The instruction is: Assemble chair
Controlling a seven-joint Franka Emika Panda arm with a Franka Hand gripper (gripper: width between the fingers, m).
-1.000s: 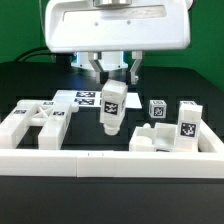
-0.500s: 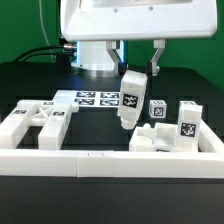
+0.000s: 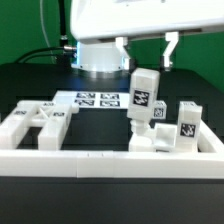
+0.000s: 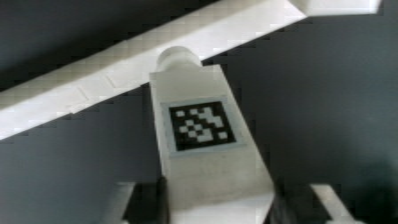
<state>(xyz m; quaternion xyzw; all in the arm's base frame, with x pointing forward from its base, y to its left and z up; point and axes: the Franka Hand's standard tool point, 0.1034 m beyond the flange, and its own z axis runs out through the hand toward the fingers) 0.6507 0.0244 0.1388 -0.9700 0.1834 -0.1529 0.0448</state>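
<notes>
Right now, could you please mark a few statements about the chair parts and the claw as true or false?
1. A tagged white piece sits between the fingers of the claw. True.
2. That piece lies flat at the exterior view's left. False: it is nearly upright, toward the exterior view's right, by the small blocks.
3. The marker board lies on the table. True.
4. The table is red. False: it is black.

Smooth, matt white plastic: chair piece [image 3: 144, 96]. Matt black top: table [image 3: 25, 82].
</notes>
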